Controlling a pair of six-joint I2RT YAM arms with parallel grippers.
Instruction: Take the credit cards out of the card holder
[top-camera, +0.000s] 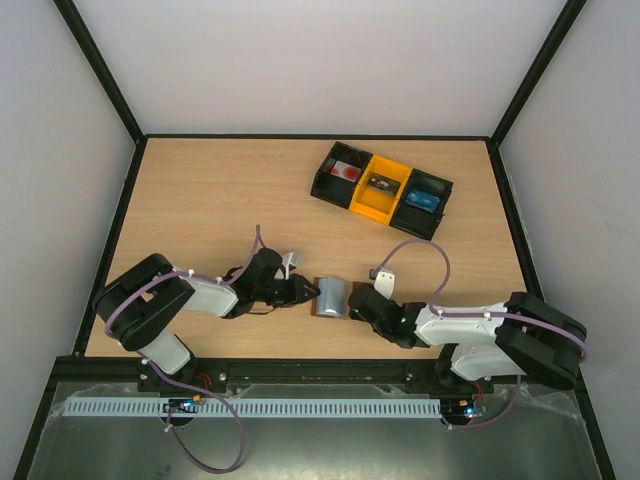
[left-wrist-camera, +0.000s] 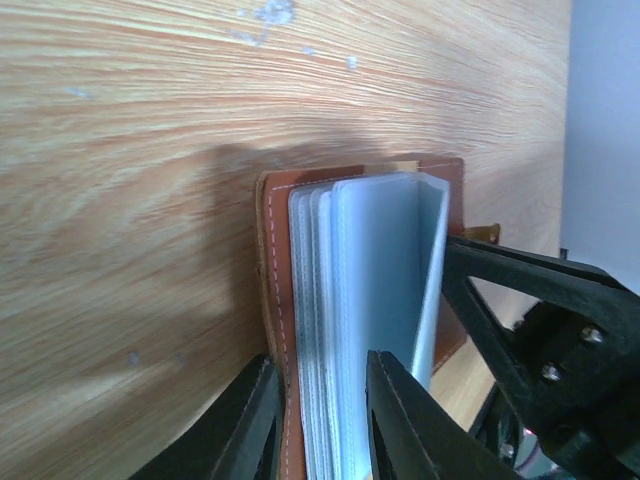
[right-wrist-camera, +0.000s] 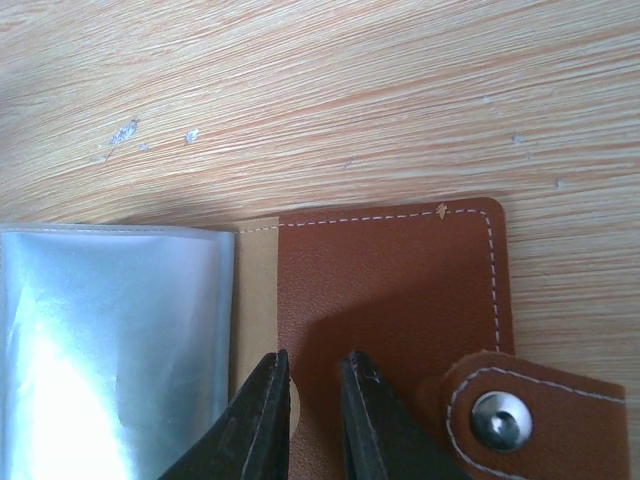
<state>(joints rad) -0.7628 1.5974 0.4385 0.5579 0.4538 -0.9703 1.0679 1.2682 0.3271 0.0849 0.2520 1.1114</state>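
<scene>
Edges and clearance: the card holder lies opened on the table, in the near middle, directly between the two arms and close to the near edge. Open wood extends to its left and far sides. The black-and-yellow tray sits well apart, toward the far right corner. The holder's stitched border and rounded corner are sharp in the right wrist view. The snap tab lies folded onto the right-hand flap.

Arm pose: both arms are folded low over the table, forearms angled inward, wrists meeting at the holder from opposite sides. The left gripper is part open at the holder's left side. One finger is by the edge of the brown outer cover and the other is over the pale stack. The clear card sleeves stand in that stack as grey-blue leaves, raised off the cover and fanned slightly. The right gripper is on top of the brown right-hand flap, its jaws nearly together, just beside the tab.

Obscured or uncertain: from above, the gripper bodies cover both ends of the holder and only a grey middle strip and some brown cover edges show. Both wrist views cut off the finger bases. How many sleeves the left fingers enclose cannot be determined. The bin contents are too small to identify.
</scene>
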